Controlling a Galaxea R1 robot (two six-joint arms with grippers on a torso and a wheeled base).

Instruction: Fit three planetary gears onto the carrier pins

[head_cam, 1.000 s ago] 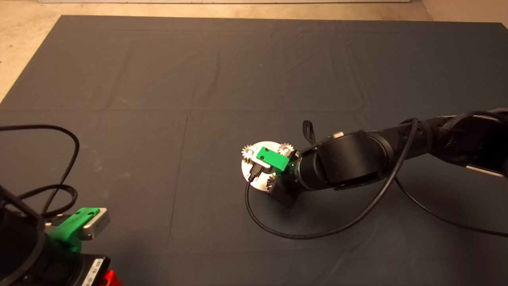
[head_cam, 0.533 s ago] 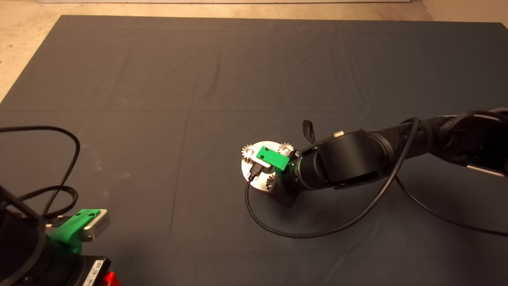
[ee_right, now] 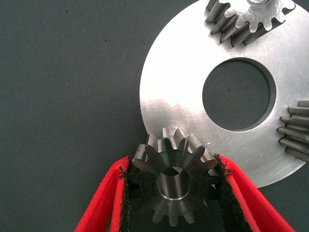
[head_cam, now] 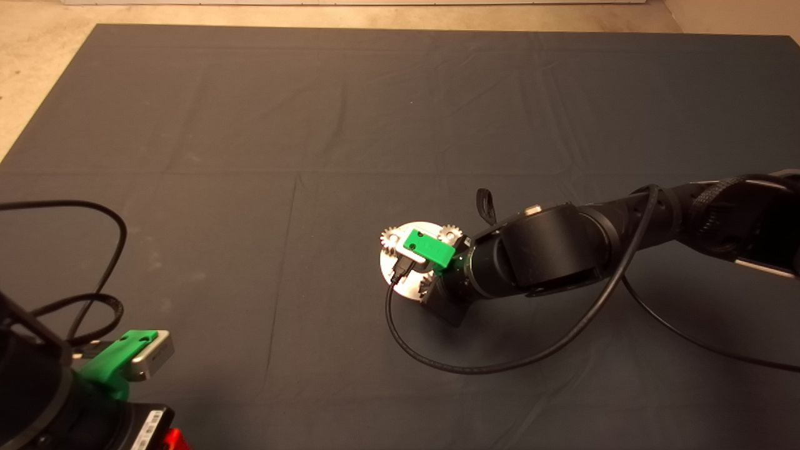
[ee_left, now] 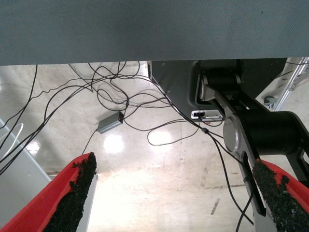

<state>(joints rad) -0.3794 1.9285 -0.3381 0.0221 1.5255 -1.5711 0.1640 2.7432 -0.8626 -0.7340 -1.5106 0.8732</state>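
Note:
A shiny round disc (ee_right: pixel 178 96) with a central hole lies on the dark mat (head_cam: pixel 250 187), a little right of the middle. My right gripper (ee_right: pixel 174 164) is over its near edge, shut on a dark planetary gear (ee_right: pixel 174 208). No carrier pin shows through this gear's centre hole. Two more silvery gears (ee_right: pixel 251 17) (ee_right: pixel 297 130) sit at the disc's rim. In the head view the disc (head_cam: pixel 406 284) shows gears (head_cam: pixel 390 237) (head_cam: pixel 449 234) at its far edge, and the right wrist's green mount (head_cam: pixel 428 248) covers the fingers. My left gripper (ee_left: pixel 174 164) is parked open at the lower left.
A black cable (head_cam: pixel 500 365) loops over the mat in front of the right arm. More cables (head_cam: pixel 94 250) trail over the mat's left side. The left wrist view looks past the mat edge at a floor with wires and a robot base (ee_left: pixel 260 130).
The left arm's green mount has hardly moved. The right gripper, the disc and the gears have not visibly moved.

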